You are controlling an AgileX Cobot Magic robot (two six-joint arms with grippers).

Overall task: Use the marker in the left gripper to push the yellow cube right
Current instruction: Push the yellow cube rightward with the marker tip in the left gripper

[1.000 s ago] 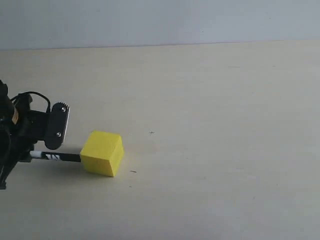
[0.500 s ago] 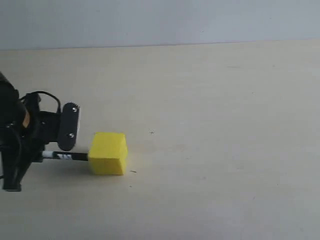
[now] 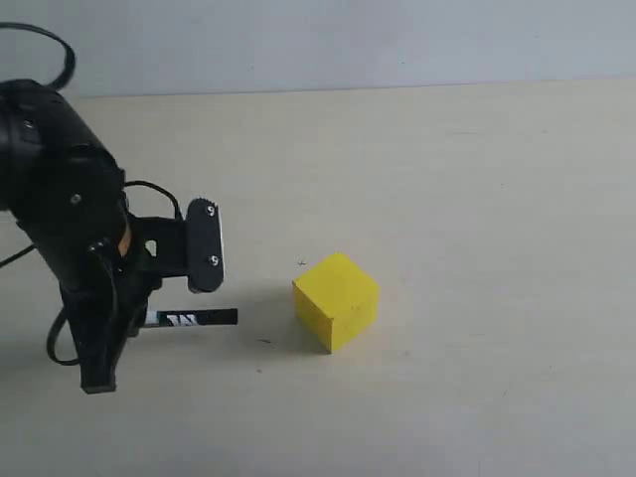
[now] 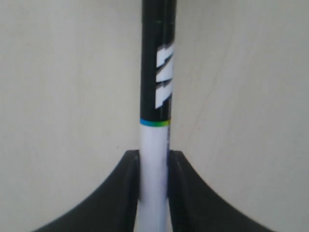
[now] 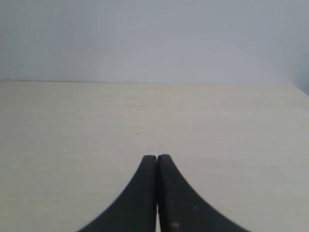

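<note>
The yellow cube [image 3: 336, 300] rests on the pale table [image 3: 477, 199] just right of the middle, turned so one corner faces the front. My left gripper [image 3: 151, 320] [image 4: 153, 157] is shut on the white barrel of the marker [image 3: 195, 319] [image 4: 155, 92]. The marker lies level and low over the table, its black capped end pointing right toward the cube. A short stretch of bare table separates its tip from the cube. The cube does not show in the left wrist view. My right gripper [image 5: 157, 157] is shut with nothing in it and is absent from the exterior view.
The bulky black left arm [image 3: 60, 189] and its cables fill the left side of the exterior view, with the bolted plate [image 3: 204, 246] above the marker. A grey wall [image 3: 348, 40] runs along the table's far edge.
My left arm swept right with the marker. The cube slid well to the right and turned on the table. The marker tip, earlier against the cube, now stands apart from it.
</note>
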